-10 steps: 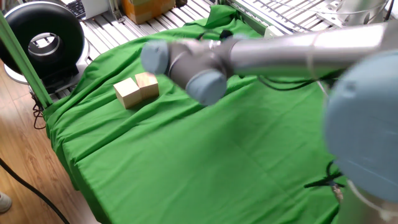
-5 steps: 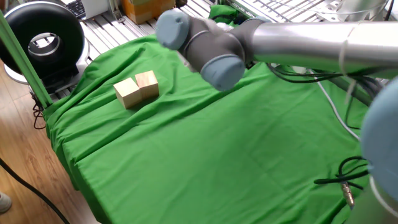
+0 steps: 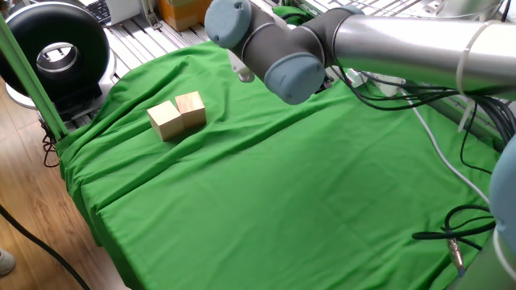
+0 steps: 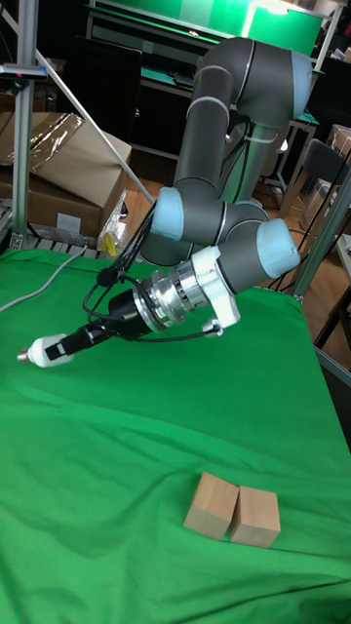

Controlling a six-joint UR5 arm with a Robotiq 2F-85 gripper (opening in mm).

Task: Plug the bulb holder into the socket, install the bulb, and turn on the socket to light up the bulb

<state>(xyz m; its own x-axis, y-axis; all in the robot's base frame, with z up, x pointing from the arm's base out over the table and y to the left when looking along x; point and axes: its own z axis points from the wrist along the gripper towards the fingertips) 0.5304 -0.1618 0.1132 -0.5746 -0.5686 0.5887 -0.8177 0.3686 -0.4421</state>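
In the tall fixed view my gripper point(image 4: 68, 344) is shut on the bulb point(image 4: 44, 352). It hangs a little above the green cloth at the left, held at a slant, with its silver screw base point(image 4: 22, 358) pointing left. The arm's grey wrist point(image 3: 278, 60) blocks the gripper and the bulb in the fixed view. The bulb holder is hidden or out of view in both views; the white socket shows partly behind the arm's cables in the fixed view. A white cable point(image 4: 39, 285) runs over the cloth behind the gripper.
Two wooden blocks point(image 3: 177, 115) stand side by side on the green cloth point(image 3: 266, 193), also seen near the front as wooden blocks point(image 4: 232, 513). Black cables point(image 3: 455, 229) lie at the right edge. A black ring-shaped device point(image 3: 55, 56) stands off the table at left.
In the fixed view the arm has swung from over the middle of the cloth toward the far side, uncovering more cloth. The blocks have not moved.
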